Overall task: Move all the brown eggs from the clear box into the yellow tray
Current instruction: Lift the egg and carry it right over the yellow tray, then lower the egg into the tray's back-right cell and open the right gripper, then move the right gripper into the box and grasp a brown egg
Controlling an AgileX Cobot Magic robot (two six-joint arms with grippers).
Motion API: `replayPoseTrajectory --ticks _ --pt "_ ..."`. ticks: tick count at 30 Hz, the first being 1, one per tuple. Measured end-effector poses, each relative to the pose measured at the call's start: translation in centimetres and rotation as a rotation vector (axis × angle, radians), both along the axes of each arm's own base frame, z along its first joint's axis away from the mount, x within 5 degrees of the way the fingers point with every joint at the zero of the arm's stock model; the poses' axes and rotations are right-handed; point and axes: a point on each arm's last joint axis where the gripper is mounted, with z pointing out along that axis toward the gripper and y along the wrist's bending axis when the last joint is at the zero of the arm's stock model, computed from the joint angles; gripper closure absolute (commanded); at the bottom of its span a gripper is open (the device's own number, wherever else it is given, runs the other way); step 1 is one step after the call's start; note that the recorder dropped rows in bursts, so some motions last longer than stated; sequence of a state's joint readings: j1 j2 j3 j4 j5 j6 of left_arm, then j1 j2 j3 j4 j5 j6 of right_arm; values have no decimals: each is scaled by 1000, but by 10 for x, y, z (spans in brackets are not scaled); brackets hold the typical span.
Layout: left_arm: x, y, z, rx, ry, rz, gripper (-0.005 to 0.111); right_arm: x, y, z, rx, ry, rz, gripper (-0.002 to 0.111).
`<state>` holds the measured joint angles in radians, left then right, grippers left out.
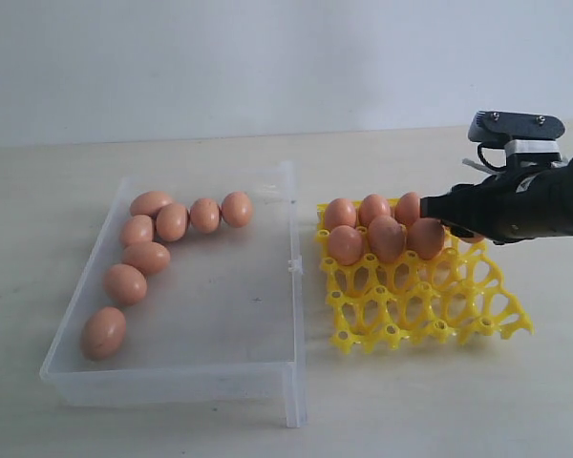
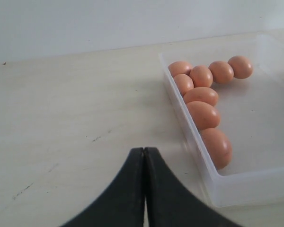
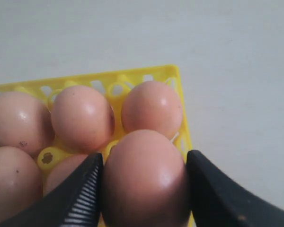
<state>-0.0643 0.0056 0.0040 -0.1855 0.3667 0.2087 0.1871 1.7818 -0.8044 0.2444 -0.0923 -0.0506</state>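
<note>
Where tray sits — right jaws pinch brown egg.

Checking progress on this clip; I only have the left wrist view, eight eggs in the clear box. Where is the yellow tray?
Observer: The yellow tray sits just right of the clear box in the exterior view.
Operator: Any eggs in it?
Observer: Six brown eggs show, in its far rows.
Operator: And the right hand?
Observer: The right hand has its fingers against both sides of one brown egg in the tray.
</note>
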Motion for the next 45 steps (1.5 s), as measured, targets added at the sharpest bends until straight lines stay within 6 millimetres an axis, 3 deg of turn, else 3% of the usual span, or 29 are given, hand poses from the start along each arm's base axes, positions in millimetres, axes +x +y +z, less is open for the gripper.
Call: replayPoseTrajectory --ticks 12,15,21,24,33,36,43,45 --pt "0 0 0 0 0 0 107 6 1 -7 -2 14 0 107" --pt "0 0 0 0 0 0 107 6 1 -7 -2 12 0 94" --pt "0 0 0 0 0 0 107 7 1 -7 -3 10 -1 53" --pt "0 0 0 0 0 0 107 7 1 -6 -3 0 -2 47" --pt "0 0 0 0 0 0 107 8 1 -3 -1 -19 -4 47" --pt "0 0 0 0 0 0 107 8 2 12 10 -28 4 48" --pt "0 0 0 0 0 0 107 16 24 78 37 -84 100 50" --pt "0 0 0 0 0 0 107 17 28 84 38 -92 112 50"
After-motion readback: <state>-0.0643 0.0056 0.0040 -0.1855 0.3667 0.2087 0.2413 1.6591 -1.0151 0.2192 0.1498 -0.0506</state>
